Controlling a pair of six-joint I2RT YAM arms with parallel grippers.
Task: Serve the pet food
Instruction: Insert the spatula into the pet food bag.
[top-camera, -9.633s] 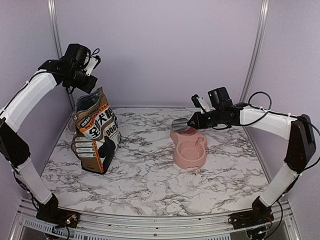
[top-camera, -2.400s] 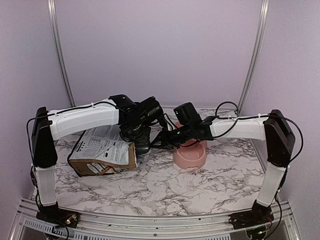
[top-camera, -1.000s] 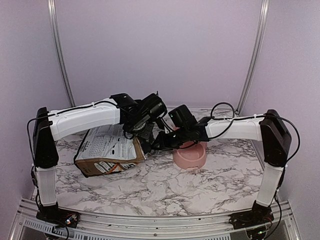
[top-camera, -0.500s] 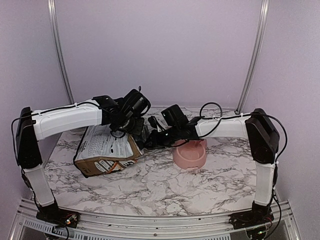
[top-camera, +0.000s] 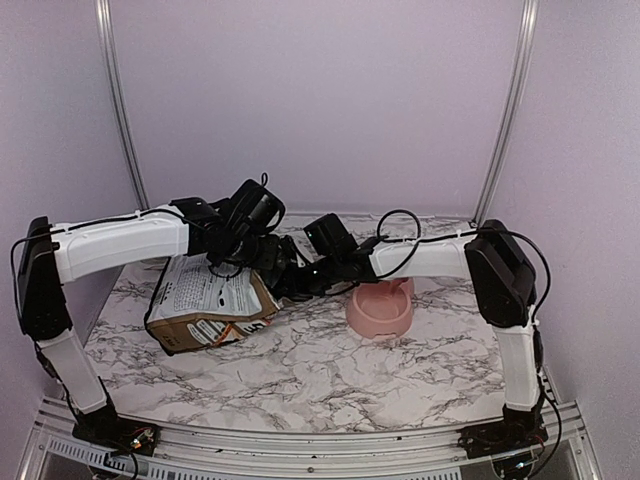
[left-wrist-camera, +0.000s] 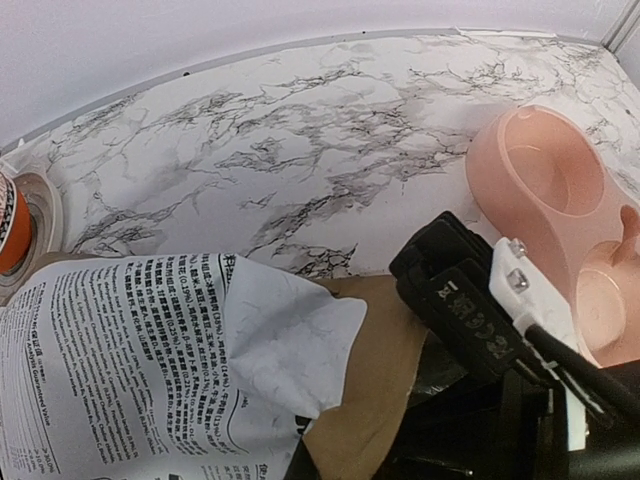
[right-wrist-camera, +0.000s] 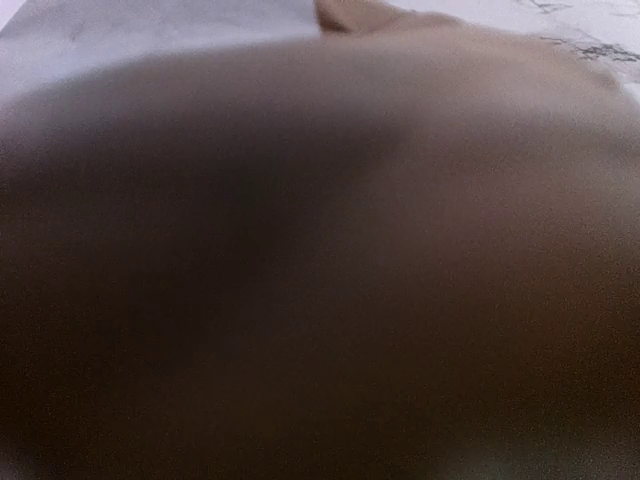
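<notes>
I could not make out the pet food itself. Only its bag (top-camera: 205, 305) showed, lying on its side on the marble table (top-camera: 330, 370) with its open end toward the right. The left gripper (top-camera: 270, 265) and right gripper (top-camera: 300, 284) crowded that open end. I could not tell the jaw spacing of either. The right wrist view was a brown blur. The pink bowl (top-camera: 380, 310) stood just right of them.
</notes>
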